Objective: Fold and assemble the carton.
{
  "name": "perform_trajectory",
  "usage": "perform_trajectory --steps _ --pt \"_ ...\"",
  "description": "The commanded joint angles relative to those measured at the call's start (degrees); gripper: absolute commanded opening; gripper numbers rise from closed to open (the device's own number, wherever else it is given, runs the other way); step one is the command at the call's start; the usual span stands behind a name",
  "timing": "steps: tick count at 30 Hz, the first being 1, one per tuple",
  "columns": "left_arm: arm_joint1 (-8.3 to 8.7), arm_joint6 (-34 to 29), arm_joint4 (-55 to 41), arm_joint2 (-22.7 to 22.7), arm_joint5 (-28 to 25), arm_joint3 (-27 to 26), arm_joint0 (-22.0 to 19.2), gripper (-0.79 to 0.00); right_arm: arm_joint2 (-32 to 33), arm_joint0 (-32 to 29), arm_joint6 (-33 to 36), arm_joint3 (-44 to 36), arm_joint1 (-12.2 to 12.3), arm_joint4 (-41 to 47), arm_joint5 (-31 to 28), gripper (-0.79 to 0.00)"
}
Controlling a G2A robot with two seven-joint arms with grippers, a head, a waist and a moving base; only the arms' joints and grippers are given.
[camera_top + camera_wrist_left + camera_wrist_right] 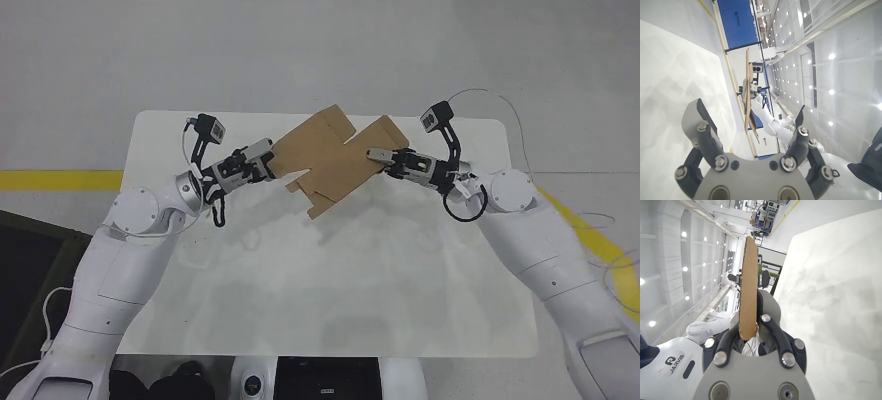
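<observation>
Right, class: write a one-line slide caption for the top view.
Right gripper holds the brown carton above the table; the open left gripper is alongside.

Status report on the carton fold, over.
Left claw open, short of the carton. Right claw shut on its edge. Carton unfolded, held off the table. No obstruction seen.

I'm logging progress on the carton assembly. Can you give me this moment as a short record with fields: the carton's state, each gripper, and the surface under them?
carton: brown cardboard carton, a flat sheet with flaps, not yet formed into a box
right gripper: right gripper shut on one edge of the carton
left gripper: left gripper open and empty, close to the carton's opposite edge
surface: white table; the carton is held up off it
stage: no fold made yet
</observation>
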Motion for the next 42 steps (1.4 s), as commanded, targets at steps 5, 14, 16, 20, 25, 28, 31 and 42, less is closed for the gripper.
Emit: perform_trajectory --steps 5,14,16,20,25,28,31,42 --pt "-0.6 2.58 -0.54 1.22 0.63 0.9 0.07 0.0 2.9 -3.72 -3.77 -3.67 0.6 -1.62 1.56 -0.785" --pt "-1.24 1.84 -0.38 2.66 0.42 1.15 -0.43 0.0 5.01 -6.38 -5.17 -6.56 0.55 -3.29 2.77 -0.785" --pt "-1.35 1.91 -0.18 2.75 0.46 1.38 -0.66 -0.188 5.37 -6.65 -5.21 -6.68 0.49 -3.68 2.95 -0.785" --pt "-1.55 2.0 0.27 2.9 0.48 1.65 -1.05 -0.526 5.82 -6.96 -5.07 -6.97 0.28 -4.22 3.26 -0.785" --pt "-1.73 1.86 0.75 2.91 0.66 1.69 -1.37 -0.637 6.19 -7.11 -5.08 -7.15 -0.06 -4.99 3.58 -0.785" --pt "-1.8 1.86 1.14 2.76 0.91 1.83 -1.57 -0.677 6.35 -7.18 -4.94 -7.2 -0.27 -5.34 3.74 -0.785" --pt "-1.89 1.88 1.24 2.66 1.11 1.99 -1.65 -0.785 6.57 -7.28 -4.83 -7.18 -0.46 -5.69 3.86 -0.785" --pt "-1.87 0.49 2.64 1.33 0.92 1.99 -1.61 -0.785 8.52 -7.2 -2.46 -5.41 -0.79 -6.82 2.2 0.0"
